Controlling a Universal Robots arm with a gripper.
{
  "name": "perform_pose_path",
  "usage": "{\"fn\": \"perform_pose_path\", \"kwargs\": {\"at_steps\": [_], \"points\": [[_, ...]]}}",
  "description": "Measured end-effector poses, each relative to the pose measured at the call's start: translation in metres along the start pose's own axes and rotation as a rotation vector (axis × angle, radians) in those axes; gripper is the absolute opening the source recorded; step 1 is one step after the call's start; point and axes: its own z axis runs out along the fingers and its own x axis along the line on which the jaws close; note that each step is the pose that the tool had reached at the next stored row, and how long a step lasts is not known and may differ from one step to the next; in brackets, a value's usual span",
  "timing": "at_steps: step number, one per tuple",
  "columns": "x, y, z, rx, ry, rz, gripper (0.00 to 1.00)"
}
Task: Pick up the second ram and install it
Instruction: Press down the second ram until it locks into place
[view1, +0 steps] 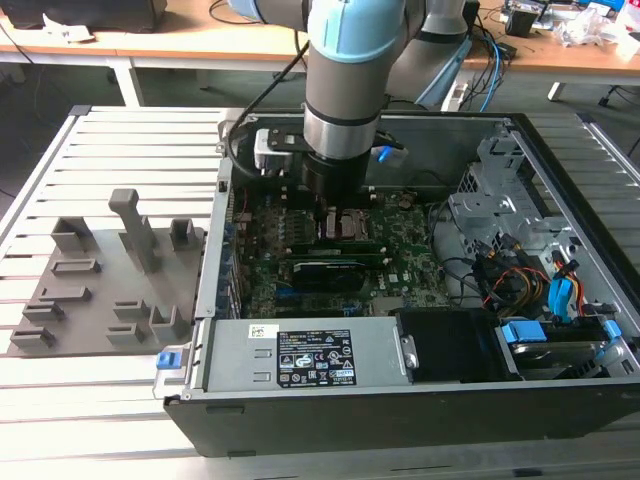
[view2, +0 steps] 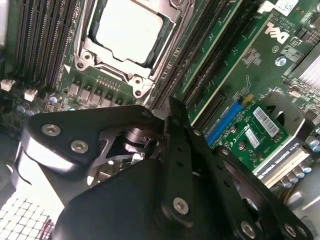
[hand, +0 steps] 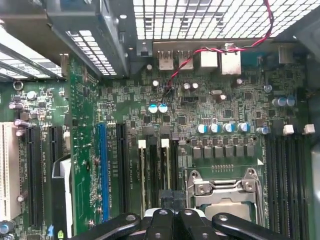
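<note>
A robot arm reaches into an open computer case (view1: 560, 180), its gripper (hand: 172, 199) low over the black memory slots (hand: 152, 170) just beside the CPU socket (hand: 222, 197), fingers drawn together. The second ram is not pinched between them. The work appears to be at the seating step, which calls for square alignment with the slot beside the socket.
</note>
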Motion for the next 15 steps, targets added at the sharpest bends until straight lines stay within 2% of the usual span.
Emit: {"fn": "perform_pose_path", "kwargs": {"at_steps": [1, 2, 3, 6, 8, 10, 15], "points": [[-0.0003, -0.0036, -0.0008, 0.0001, -0.0006, 0.0, 0.11], [-0.0008, -0.0163, -0.0015, -0.0014, -0.0001, 0.0, 0.11], [-0.0013, -0.019, -0.0044, -0.0004, -0.0024, 0.0, 0.11], [-0.0022, -0.0179, -0.0322, -0.002, 0.0003, 0.0, 0.11], [-0.0025, -0.0176, -0.0408, -0.0019, 0.0002, 0.0, 0.11], [-0.0032, -0.0172, -0.0555, -0.0018, 0.0002, 0.0, 0.11], [-0.0032, -0.0172, -0.0556, -0.0019, 0.0004, 0.0, 0.11]]}}
